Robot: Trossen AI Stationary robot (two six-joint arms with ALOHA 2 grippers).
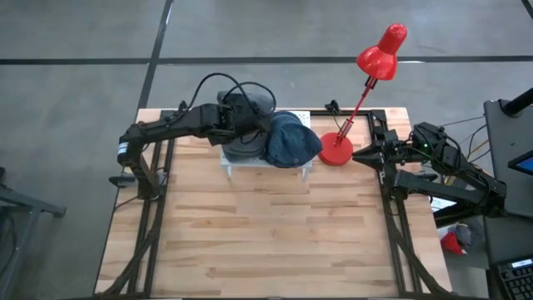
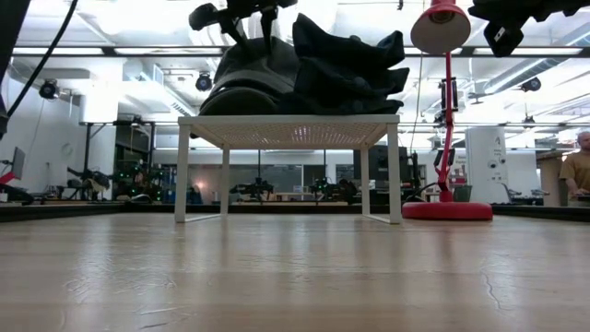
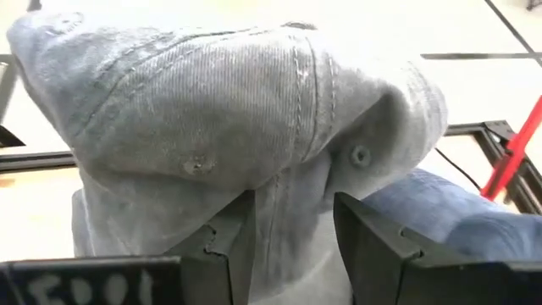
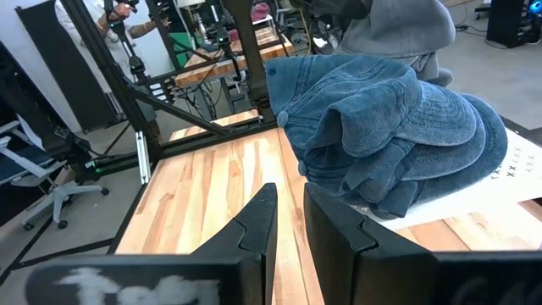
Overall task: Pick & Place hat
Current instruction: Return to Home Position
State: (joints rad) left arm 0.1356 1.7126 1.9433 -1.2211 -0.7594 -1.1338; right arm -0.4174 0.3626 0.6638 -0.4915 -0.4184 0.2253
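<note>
The butcher-block wooden table (image 1: 250,242), made of pale glued strips, carries a white shelf (image 2: 290,132) on four thin legs with a fine perforated top. Everything else is placed from that shelf.

The left arm (image 1: 166,125), dark and jointed, reaches in from the shelf's left side and ends over its left half. The right arm (image 1: 450,175) sits folded well off to the shelf's right, at the table edge. A red desk lamp (image 1: 337,152) stands just beside the shelf's right end, with a round flat base, a slim slanted stem and a bell-shaped shade.

On the shelf's right half lies a heap of blue denim caps (image 4: 381,135), soft and crumpled, with stitched panels. On its left half sits the stack of gray caps (image 3: 237,110), made of ribbed corduroy-like cloth with seams and a small eyelet. The gray stack touches the blue heap.

The left gripper (image 3: 292,203) hangs right at the top gray cap with its two dark, blocky fingers spread apart. Gray cloth fills the gap beyond them, and whether they touch it cannot be told. The right gripper (image 4: 290,191) faces the shelf from the right, its fingers drawn nearly together with only a slim slit between them, holding nothing.
</note>
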